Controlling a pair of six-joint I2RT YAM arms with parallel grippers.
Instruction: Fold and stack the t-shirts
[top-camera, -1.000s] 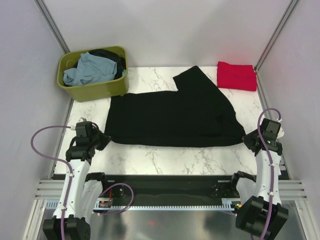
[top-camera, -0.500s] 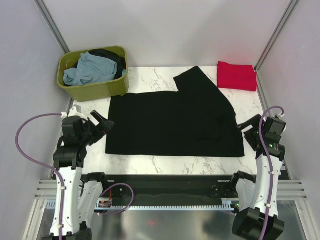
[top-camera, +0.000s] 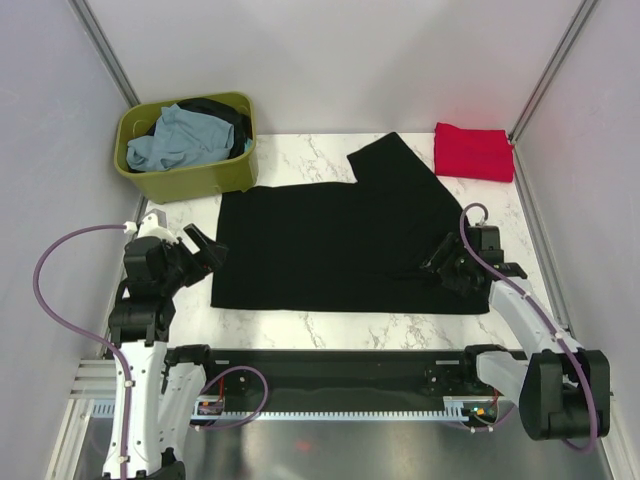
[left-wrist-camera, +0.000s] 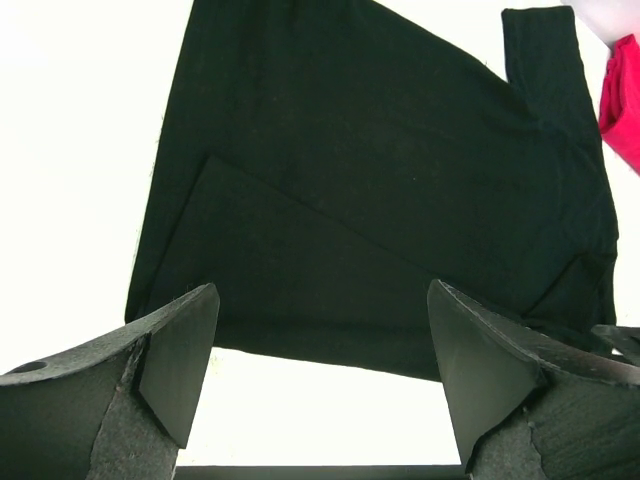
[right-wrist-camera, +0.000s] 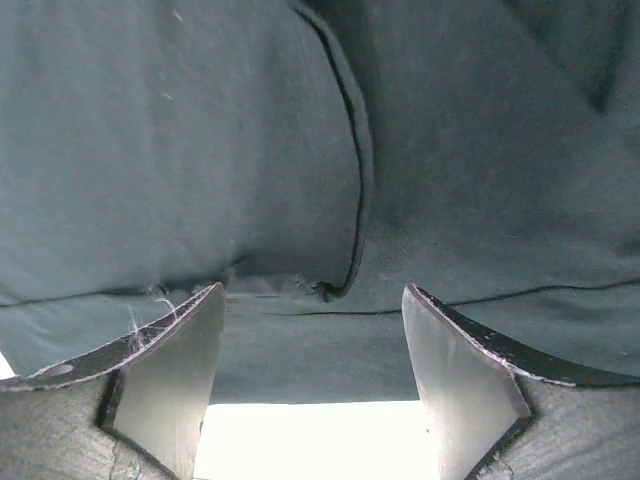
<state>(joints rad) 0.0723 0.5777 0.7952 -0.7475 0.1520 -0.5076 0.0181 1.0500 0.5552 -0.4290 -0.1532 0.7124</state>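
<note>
A large black t-shirt (top-camera: 340, 235) lies spread flat across the marble table, one sleeve pointing to the far side. My left gripper (top-camera: 208, 250) hovers open just off its near-left corner, with nothing between the fingers (left-wrist-camera: 180, 350); in the left wrist view the black t-shirt (left-wrist-camera: 380, 190) fills the space ahead. My right gripper (top-camera: 443, 266) is open low over the shirt's near-right part, and the cloth (right-wrist-camera: 250, 150) with a curved seam lies right before its fingers (right-wrist-camera: 455, 380). A folded red t-shirt (top-camera: 473, 152) lies at the far right.
An olive-green tub (top-camera: 190, 178) stands at the far left, holding a pale blue-grey t-shirt (top-camera: 175, 142) and a dark one (top-camera: 228, 112). Grey walls close in both sides. Bare marble (top-camera: 330, 322) runs along the near edge, and the red shirt (left-wrist-camera: 625, 100) shows in the left wrist view.
Both grippers have opened and let go of the black shirt's near edge, which now lies flat. The left arm rose. The right arm swung in over the shirt's right part.
</note>
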